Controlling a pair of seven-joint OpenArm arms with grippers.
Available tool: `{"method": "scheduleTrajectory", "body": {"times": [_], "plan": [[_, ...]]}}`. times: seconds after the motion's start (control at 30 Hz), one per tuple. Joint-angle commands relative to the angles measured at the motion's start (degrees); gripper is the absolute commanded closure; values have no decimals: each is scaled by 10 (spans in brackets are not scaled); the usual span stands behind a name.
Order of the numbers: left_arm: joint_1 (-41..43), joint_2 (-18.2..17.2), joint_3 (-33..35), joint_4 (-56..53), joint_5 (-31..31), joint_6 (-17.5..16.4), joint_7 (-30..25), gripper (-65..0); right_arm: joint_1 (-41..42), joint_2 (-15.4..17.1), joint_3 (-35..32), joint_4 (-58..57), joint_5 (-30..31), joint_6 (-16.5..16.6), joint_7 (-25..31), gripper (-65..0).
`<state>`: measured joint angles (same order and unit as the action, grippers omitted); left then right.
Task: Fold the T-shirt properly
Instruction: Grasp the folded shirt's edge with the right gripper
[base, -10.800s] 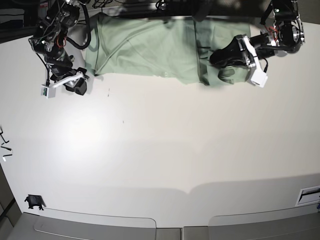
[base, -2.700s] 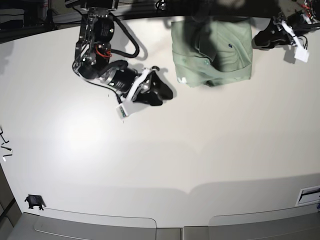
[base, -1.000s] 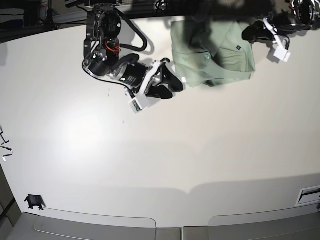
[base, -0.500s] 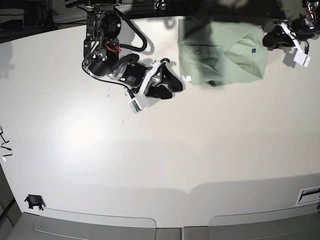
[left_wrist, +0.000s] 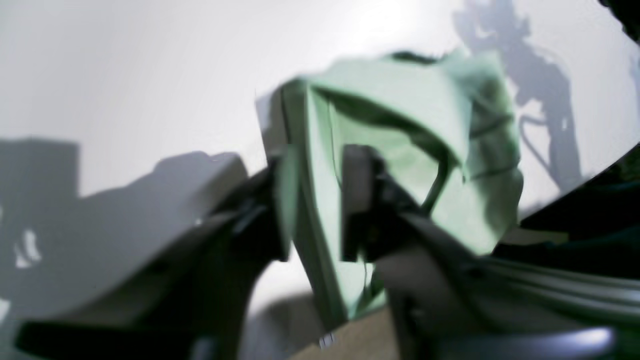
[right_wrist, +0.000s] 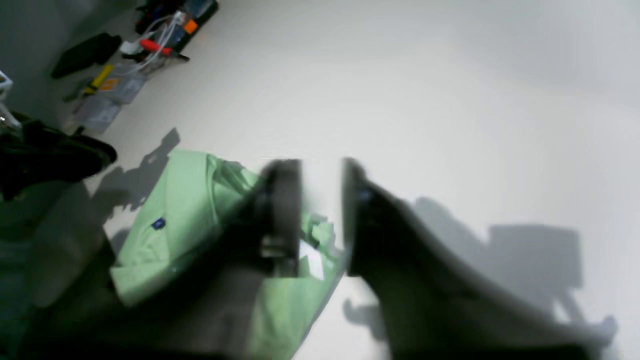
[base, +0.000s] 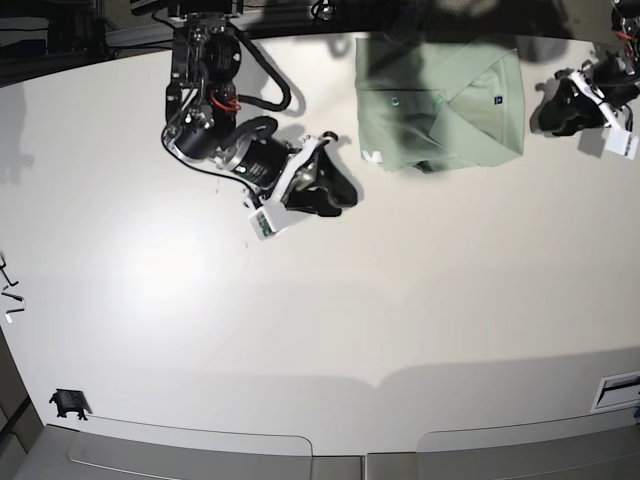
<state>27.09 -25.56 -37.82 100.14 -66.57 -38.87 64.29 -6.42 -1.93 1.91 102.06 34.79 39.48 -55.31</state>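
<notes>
Pale mint-green cotton T-shirt (base: 440, 105) lies folded, far right on white tabletop (base: 320, 300). Left gripper (left_wrist: 312, 210) is empty, clear of the shirt; right gripper (right_wrist: 322, 215) is narrow, empty. Risk: left's approach snags and unfolds it.

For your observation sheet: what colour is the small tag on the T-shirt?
Blue, on the pale green T-shirt; the tag shows best in the base view.

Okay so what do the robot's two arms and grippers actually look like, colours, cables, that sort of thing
Both arms are black and bulky, with black cables looping along them. The right arm shows small red wiring near its joints. The right gripper has dark, wedge-shaped fingers and a white block beside it with a small green mark. The left gripper is also black, with a similar white block on its side.
</notes>
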Motion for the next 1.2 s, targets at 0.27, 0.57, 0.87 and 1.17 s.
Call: {"method": "scheduleTrajectory", "body": {"times": [0.27,0.57,0.87,1.17], "plan": [[-26,32,22,9,-9,-2,-18,0,24,-21,-92,4,89,5,-66,0],[-25,41,171,8,98,0,-61,0,24,-20,-146,-105,-37,5,-13,0],[-25,41,252,7,366,187,-172,0,26,-21,-81,-146,-49,-32,-1,0],[-25,37,251,44,389,202,-180,0,31,-20,-33,-141,-42,-39,-5,0]]}}
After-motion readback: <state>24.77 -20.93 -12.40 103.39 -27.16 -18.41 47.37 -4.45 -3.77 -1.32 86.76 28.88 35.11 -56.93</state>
